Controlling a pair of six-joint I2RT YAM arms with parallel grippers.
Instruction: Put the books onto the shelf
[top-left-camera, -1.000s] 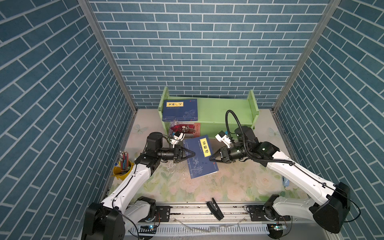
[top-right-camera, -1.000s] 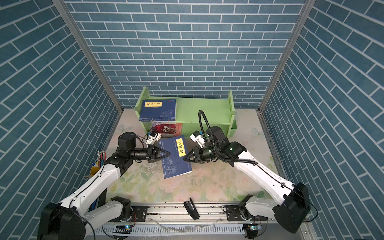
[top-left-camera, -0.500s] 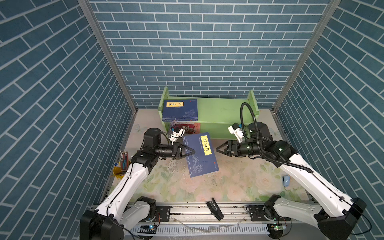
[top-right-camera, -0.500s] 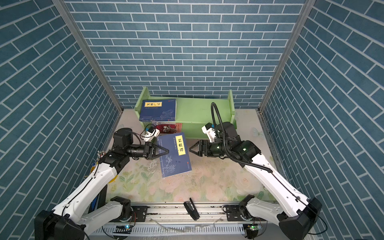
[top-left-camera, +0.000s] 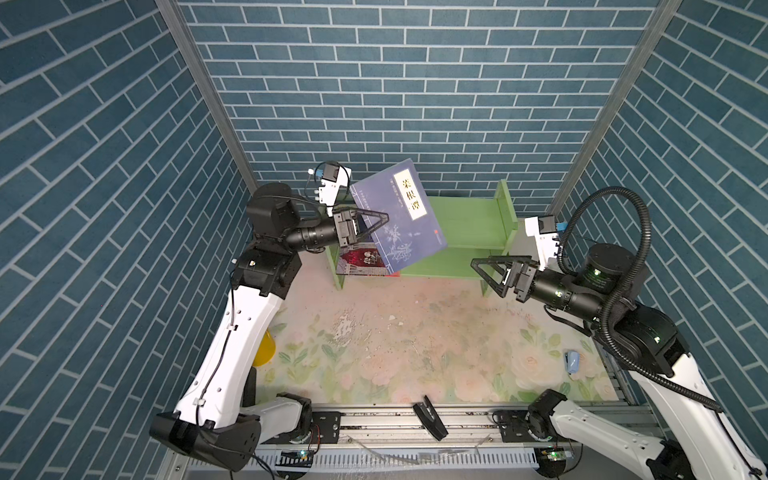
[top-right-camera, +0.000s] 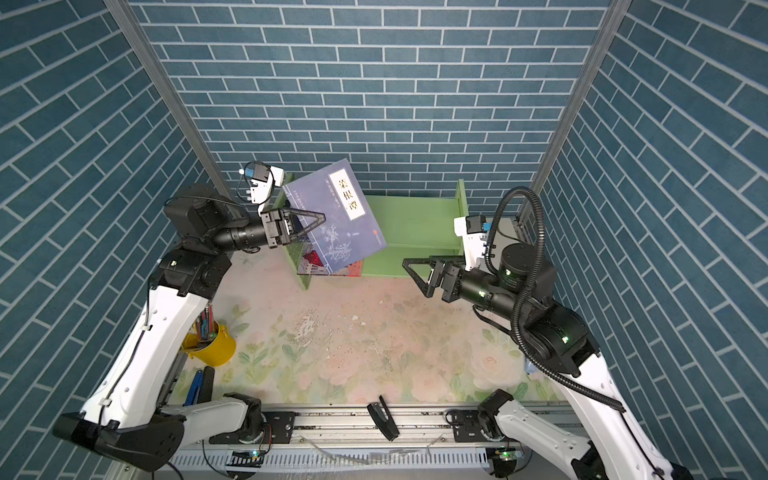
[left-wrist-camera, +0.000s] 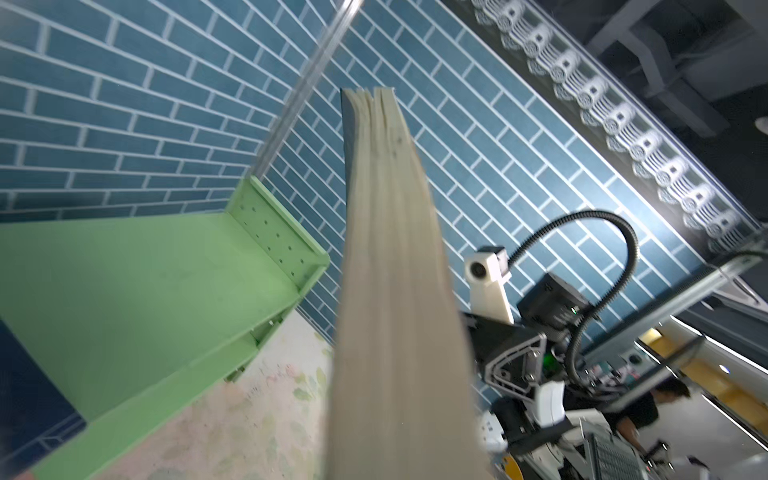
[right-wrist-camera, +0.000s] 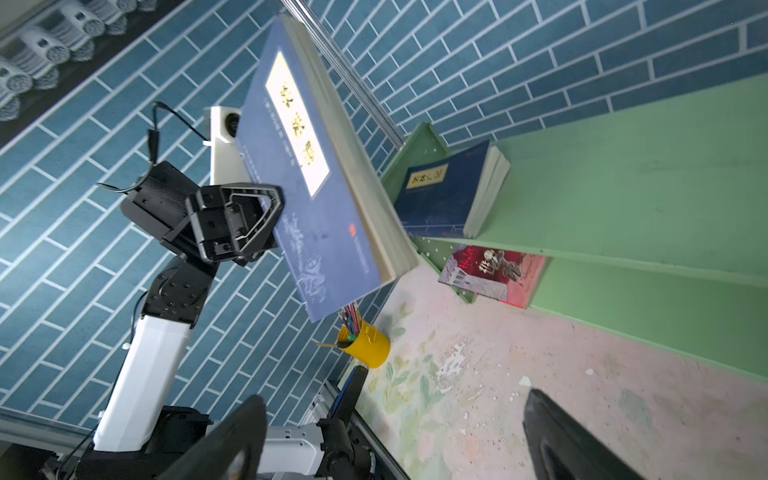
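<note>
A dark blue book (top-left-camera: 401, 220) (top-right-camera: 338, 220) with a yellow title label hangs tilted in the air in front of the left part of the green shelf (top-left-camera: 469, 220) (top-right-camera: 411, 220). My left gripper (top-left-camera: 384, 218) (top-right-camera: 322, 217) is shut on its edge. In the left wrist view its page edge (left-wrist-camera: 386, 291) fills the middle. My right gripper (top-left-camera: 484, 276) (top-right-camera: 415, 276) (right-wrist-camera: 395, 436) is open and empty, low and right of the book, before the shelf's right leg. Another blue book (right-wrist-camera: 444, 195) lies on the upper tier. A red-and-grey book (right-wrist-camera: 494, 270) (top-left-camera: 361, 262) lies on the lower tier.
A yellow cup of pens (top-right-camera: 210, 340) (right-wrist-camera: 368, 345) stands at the left edge of the floral mat (top-left-camera: 415, 345). A black tool (top-left-camera: 428, 417) lies on the front rail. A small blue object (top-left-camera: 572, 361) rests near the right wall. Brick walls close in three sides.
My left gripper has lifted the blue book higher in the air, up in front of the shelf. My right gripper has let go of the book, opened wide and drawn back to the right.
</note>
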